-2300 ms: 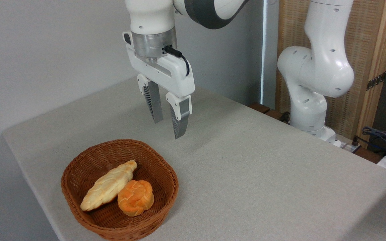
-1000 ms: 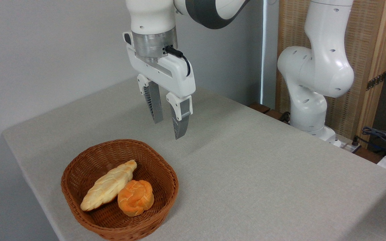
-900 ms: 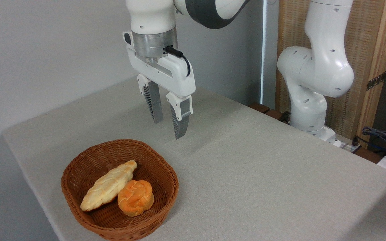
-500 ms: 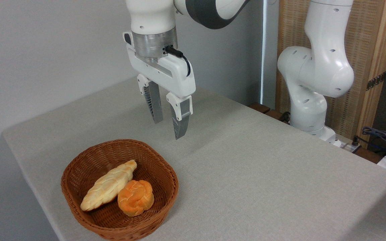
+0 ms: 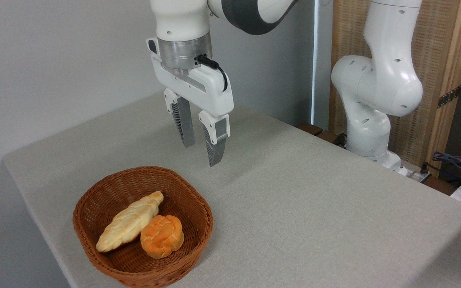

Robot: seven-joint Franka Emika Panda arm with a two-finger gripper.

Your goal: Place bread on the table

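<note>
The bench (image 5: 294,208) runs from a far corner behind the end effector (image 5: 201,154) down to the near left edge, where the basket (image 5: 94,244) sits close to that edge, its front rim near the bottom of the view. The left edge drops away just left of the basket. To the right of the basket the cloth lies bare across a wide stretch up to the arm base (image 5: 370,140) at the far right edge. Cables (image 5: 454,164) lie beyond that edge.

The bread (image 5: 128,222) lies inside the basket, slanted from lower left to upper right, its lower flank touching the bun (image 5: 162,236), which sits to its right.

The end effector hangs above the bench, pointing down, past the basket's far rim and to the right of the bread, well apart from it. Its two fingers (image 5: 214,150) stand fully spread with a clear gap between them, and nothing is held.
</note>
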